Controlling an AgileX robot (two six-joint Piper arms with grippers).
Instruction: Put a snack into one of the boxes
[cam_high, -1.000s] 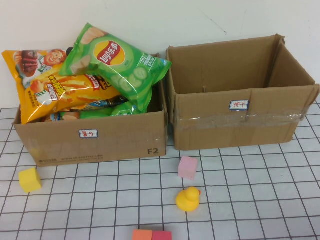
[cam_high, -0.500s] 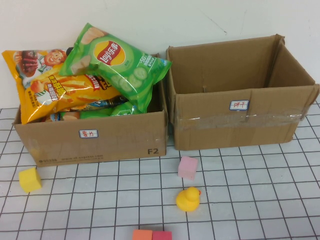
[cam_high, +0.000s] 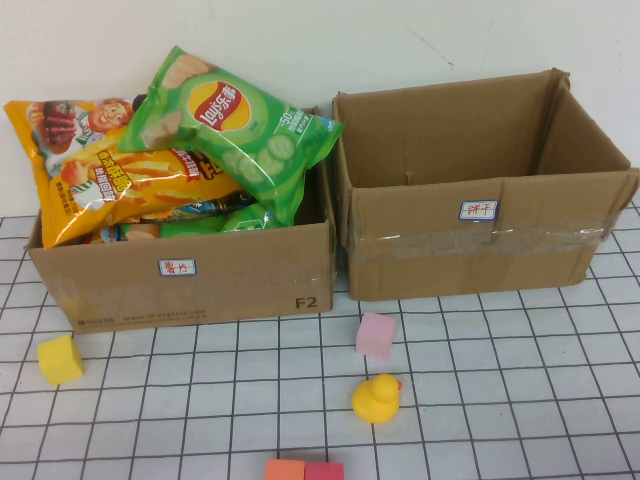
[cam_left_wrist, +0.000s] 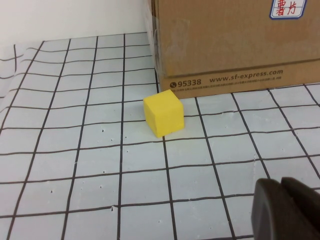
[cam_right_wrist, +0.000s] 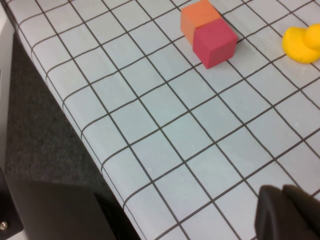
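Two cardboard boxes stand at the back of the table. The left box (cam_high: 200, 275) is heaped with snack bags: a green chip bag (cam_high: 235, 125) on top, an orange-yellow bag (cam_high: 105, 170) under it. The right box (cam_high: 480, 250) has nothing showing inside. Neither arm shows in the high view. In the left wrist view my left gripper (cam_left_wrist: 281, 187) is shut and empty, hovering over the grid cloth near a yellow cube (cam_left_wrist: 163, 113) by the left box's front (cam_left_wrist: 235, 45). My right gripper (cam_right_wrist: 282, 194) is shut and empty over the table's front edge.
On the grid cloth lie a yellow cube (cam_high: 60, 359), a pink cube (cam_high: 376, 334), a yellow toy duck (cam_high: 377, 398), and an orange cube (cam_high: 285, 469) beside a red cube (cam_high: 323, 470) at the front edge. The table edge (cam_right_wrist: 95, 150) drops to dark floor.
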